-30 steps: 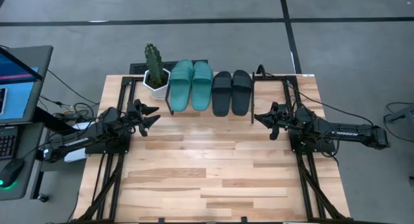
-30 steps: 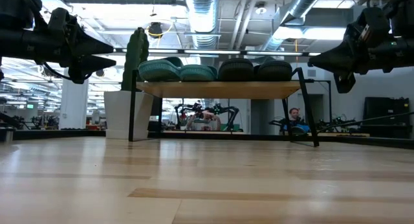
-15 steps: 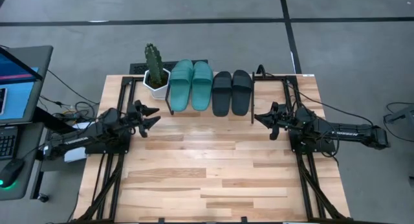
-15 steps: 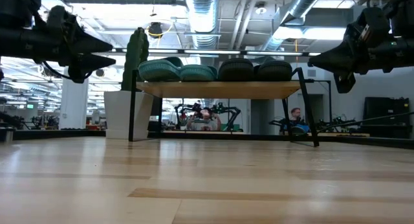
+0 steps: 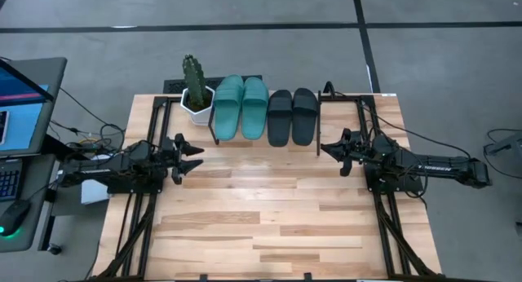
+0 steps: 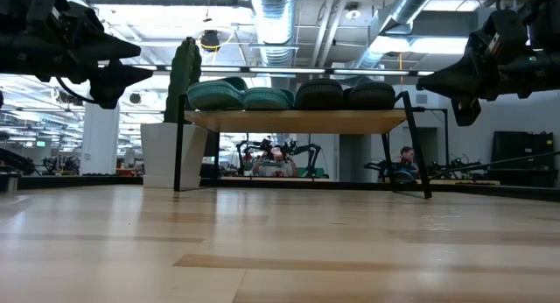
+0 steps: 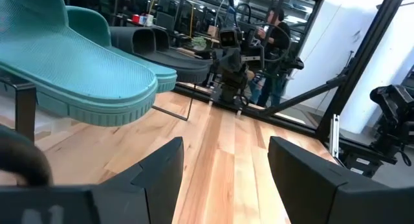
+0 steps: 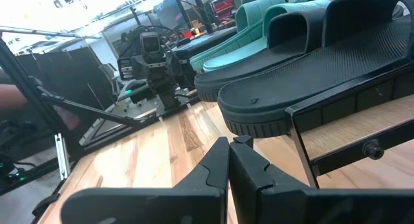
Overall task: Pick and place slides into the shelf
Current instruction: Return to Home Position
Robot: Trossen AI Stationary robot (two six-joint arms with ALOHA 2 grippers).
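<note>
Two grippers hang empty over the table (image 5: 261, 225): the left gripper (image 5: 196, 152) has its fingers half open, and the right gripper (image 5: 324, 147) is pinched closed. Between them, at the far edge, the shelf (image 6: 297, 121) carries four wide-strapped slides in a row. The teal slides (image 5: 241, 107) lie just beside the ribbed black slides (image 5: 292, 116).
</note>
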